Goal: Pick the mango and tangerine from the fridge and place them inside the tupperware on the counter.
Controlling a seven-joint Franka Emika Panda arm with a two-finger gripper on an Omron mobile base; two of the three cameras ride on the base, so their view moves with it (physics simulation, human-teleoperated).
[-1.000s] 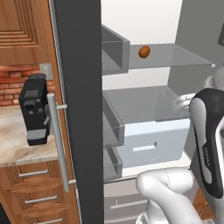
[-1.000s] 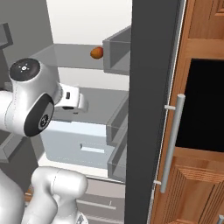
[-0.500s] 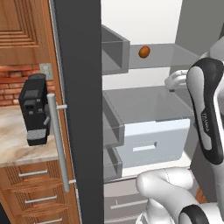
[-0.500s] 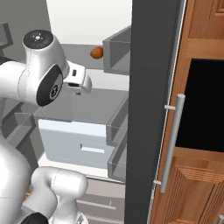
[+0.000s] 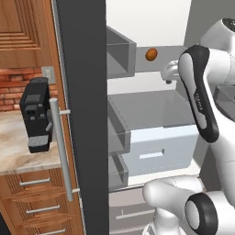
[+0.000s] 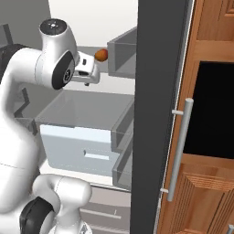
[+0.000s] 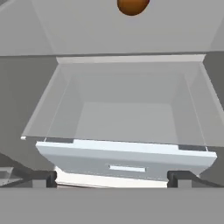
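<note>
Open fridge, mango on shelf, pale drawer

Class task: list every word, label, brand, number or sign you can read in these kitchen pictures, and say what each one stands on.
Dark band on the robot arm's forearm, left base view: small pale lettering, too small and blurred to read.
Coffee machine on the counter: no readable label.
Fridge, its pale drawer and the mango: no text.
</note>
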